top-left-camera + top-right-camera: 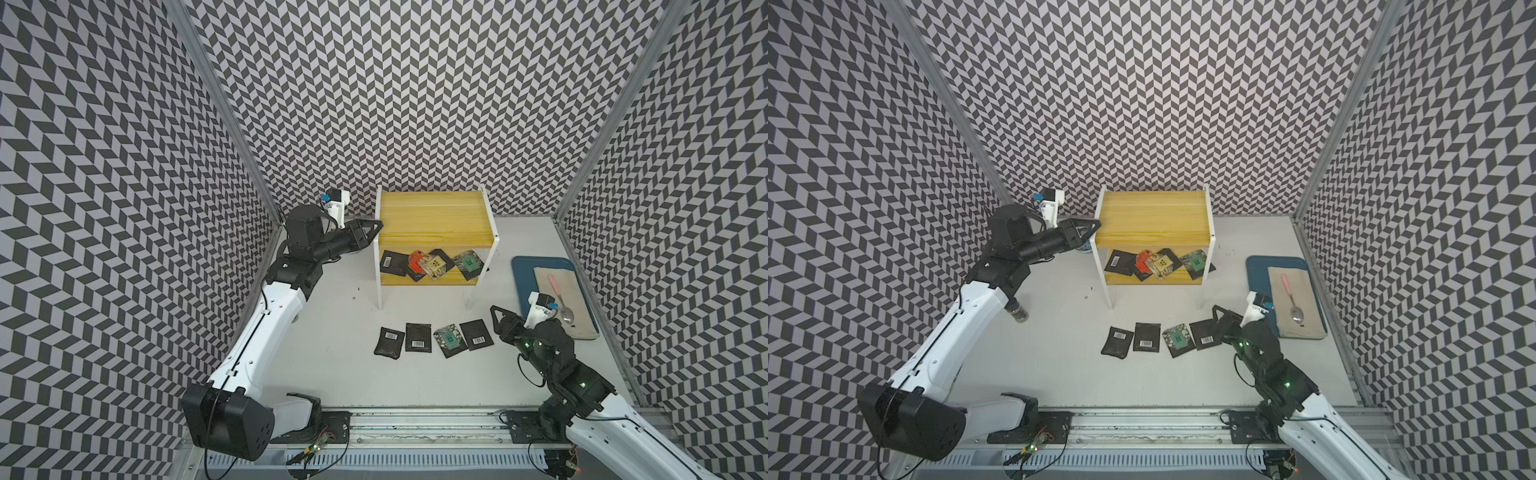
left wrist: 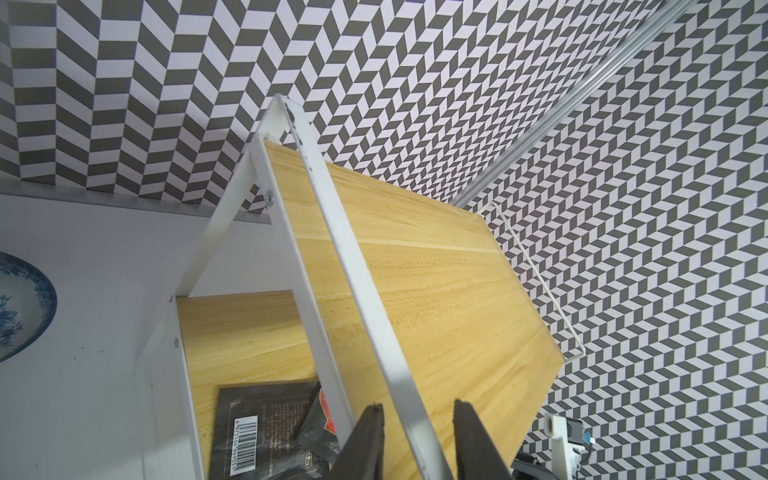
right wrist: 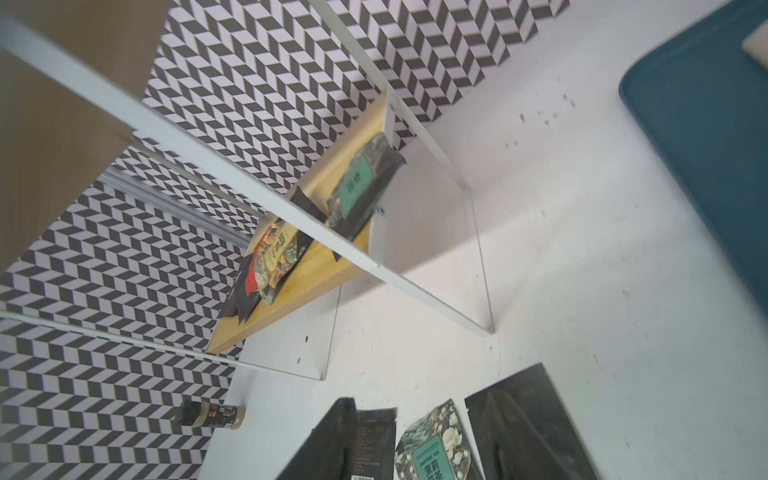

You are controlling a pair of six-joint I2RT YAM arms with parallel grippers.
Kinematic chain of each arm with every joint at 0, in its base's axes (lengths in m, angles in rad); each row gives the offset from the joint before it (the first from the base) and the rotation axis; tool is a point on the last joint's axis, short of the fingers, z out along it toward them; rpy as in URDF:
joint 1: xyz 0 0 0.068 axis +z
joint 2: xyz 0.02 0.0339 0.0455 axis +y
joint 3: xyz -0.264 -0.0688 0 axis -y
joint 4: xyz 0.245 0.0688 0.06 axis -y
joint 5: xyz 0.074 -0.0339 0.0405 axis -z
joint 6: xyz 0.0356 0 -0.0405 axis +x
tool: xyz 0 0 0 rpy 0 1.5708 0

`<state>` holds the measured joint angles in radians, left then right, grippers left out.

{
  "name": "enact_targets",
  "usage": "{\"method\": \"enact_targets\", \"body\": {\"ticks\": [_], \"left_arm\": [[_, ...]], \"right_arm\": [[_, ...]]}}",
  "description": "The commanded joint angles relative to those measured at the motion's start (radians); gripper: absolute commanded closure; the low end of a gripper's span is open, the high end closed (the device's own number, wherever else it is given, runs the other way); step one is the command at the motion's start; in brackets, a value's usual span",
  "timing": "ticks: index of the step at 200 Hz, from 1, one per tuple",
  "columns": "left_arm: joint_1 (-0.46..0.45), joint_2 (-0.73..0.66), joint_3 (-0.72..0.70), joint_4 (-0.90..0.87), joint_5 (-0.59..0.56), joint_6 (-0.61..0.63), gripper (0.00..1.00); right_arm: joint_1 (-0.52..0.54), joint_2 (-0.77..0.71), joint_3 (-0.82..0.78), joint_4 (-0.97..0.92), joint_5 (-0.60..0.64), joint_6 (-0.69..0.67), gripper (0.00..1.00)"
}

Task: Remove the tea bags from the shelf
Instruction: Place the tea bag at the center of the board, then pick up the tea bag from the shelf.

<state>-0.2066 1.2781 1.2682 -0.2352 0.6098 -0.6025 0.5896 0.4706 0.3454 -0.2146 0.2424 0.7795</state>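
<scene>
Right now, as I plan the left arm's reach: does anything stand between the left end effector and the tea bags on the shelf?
Yes. The shelf's white side frame does: the left end effector straddles that bar beside the top board, while the tea bags lie past it, lower down on the lower board.

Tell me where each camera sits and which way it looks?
Top views: high above the arms' bases, looking down at the table; left arm, right arm, shelf and tea bags show in both.
Left wrist: on the left arm, facing across the shelf's top board; left pincer shows.
Right wrist: on the right arm, low, facing the shelf's lower board; right pincer shows.
Shared: both wrist views catch the lower board's tea bags.
</scene>
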Motion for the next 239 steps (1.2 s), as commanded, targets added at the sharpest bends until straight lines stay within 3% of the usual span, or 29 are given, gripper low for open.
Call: {"method": "enact_targets", "body": {"ticks": [1,27,82,135,239], "left_arm": [[0.012,0.03,-0.004,-0.11,-0.05,0.03,0.68],[0.012,0.025,-0.006,-0.116,-0.053,0.035,0.69],[0.013,0.017,0.006,-0.121,-0.053,0.033,0.68],[0.016,0.018,0.005,-0.121,-0.048,0.034,0.66],[0.018,0.011,-0.016,-0.11,-0.042,0.029,0.66]], "right_arm": [[-0.013,-0.013,0.085,0.014,0.058,-0.107,0.36],[-0.092,0.069,0.195,0.003,-0.026,-0.156,0.33],[-0.484,0.249,0.326,0.036,-0.482,-0.164,0.32],[-0.591,0.468,0.389,0.135,-0.771,-0.079,0.31],[-0.603,0.701,0.365,0.319,-1.01,-0.012,0.37]]}}
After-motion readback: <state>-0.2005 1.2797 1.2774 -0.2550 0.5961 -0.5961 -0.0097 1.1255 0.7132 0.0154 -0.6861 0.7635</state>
